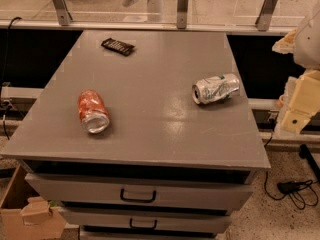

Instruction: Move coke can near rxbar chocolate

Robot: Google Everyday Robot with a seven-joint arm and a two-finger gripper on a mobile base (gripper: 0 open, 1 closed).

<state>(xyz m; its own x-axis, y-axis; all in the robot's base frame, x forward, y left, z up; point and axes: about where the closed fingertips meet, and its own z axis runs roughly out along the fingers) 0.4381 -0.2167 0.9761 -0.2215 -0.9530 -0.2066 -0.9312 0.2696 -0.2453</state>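
Observation:
The coke can (93,111) lies on its side at the left of the grey cabinet top (155,134), its silver end turned toward the front edge. At the back left of the same top, the rxbar chocolate (118,46) lies flat in its dark wrapper, well apart from the can. My gripper (299,106) shows as cream-coloured parts at the right edge of the view. It is beyond the cabinet's right side, far from both things, and holds nothing that I can see.
A dented silver can with green markings (216,89) lies on its side at the right of the top. Drawers with dark handles (137,196) face front. A glass barrier with metal posts (182,6) runs behind. A cardboard box (27,214) and cables (295,189) are on the floor.

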